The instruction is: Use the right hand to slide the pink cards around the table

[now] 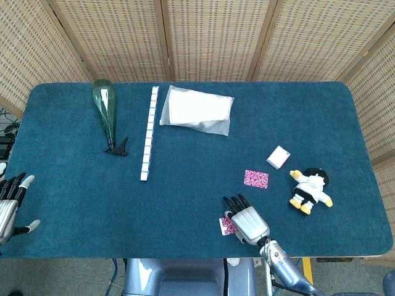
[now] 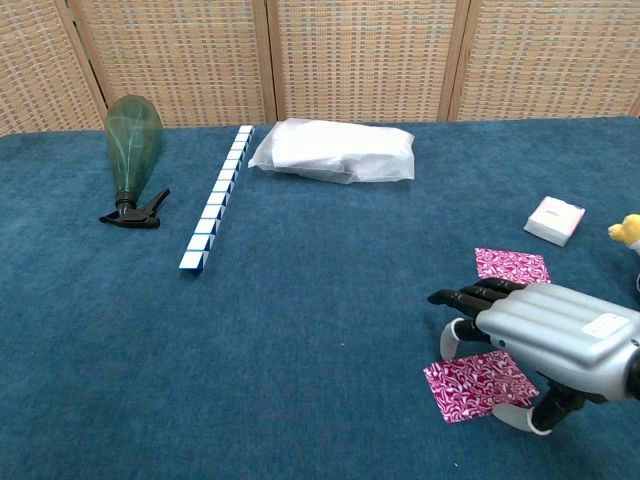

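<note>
Two pink patterned cards lie on the blue table. The near card (image 2: pixel 478 385) (image 1: pixel 227 226) sits close to the front edge, partly under my right hand (image 2: pixel 545 335) (image 1: pixel 247 219), which arches over it with fingers pointing left and away from me. The far card (image 2: pixel 511 265) (image 1: pixel 256 179) lies free, a little beyond the hand. My left hand (image 1: pixel 9 206) hovers at the table's front left corner, fingers apart, holding nothing; the chest view does not show it.
A small white box (image 1: pixel 278 157) and a plush penguin (image 1: pixel 311 190) sit right of the cards. Farther back are a clear plastic bag (image 1: pixel 197 110), a blue-white strip of blocks (image 1: pixel 148 132) and a green spray bottle (image 1: pixel 107 111). The table's front edge (image 1: pixel 185 258) runs just behind my right hand.
</note>
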Available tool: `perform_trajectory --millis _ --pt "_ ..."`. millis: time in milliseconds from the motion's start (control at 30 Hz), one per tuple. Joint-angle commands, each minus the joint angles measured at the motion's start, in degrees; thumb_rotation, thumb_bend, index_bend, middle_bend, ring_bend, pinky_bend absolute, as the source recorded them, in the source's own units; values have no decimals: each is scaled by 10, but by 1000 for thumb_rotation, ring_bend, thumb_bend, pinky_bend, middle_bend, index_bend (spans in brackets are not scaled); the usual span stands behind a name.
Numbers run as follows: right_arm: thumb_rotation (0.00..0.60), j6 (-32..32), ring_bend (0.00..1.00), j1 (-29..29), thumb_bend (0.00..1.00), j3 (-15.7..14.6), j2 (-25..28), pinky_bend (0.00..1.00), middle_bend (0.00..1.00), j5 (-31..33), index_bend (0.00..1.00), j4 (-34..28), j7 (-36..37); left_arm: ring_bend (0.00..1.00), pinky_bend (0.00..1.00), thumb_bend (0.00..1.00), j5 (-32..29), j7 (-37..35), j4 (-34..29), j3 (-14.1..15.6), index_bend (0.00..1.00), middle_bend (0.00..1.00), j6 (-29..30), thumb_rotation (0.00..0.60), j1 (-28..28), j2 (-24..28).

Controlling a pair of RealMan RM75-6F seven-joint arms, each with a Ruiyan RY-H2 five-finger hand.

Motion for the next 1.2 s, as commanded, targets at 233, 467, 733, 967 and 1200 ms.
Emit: perform_trajectory --millis 233,467,733,967,1200 --pt "600 -6 0 0 361 -1 5 19 0 3 328 -6 -8 0 0 9 -1 4 0 0 0 0 1 600 0 0" --pt "600 -4 0 -1 337 0 8 19 0 2 283 -8 -11 0 0 9 -1 4 -1 0 0 0 0 600 0 0" --pt "600 -4 0 -2 311 1 9 19 0 -1 248 -13 -11 0 0 8 -1 5 -1 0 0 0 0 600 0 0" --pt "600 3 0 -3 311 11 20 19 0 -5 249 -30 2 0 0 8 -1 4 -1 0 0 0 0 600 0 0" --pt "600 19 0 10 311 85 51 19 0 27 249 -42 53 0 0 8 -2 4 -2 0 0 0 0 600 0 0"
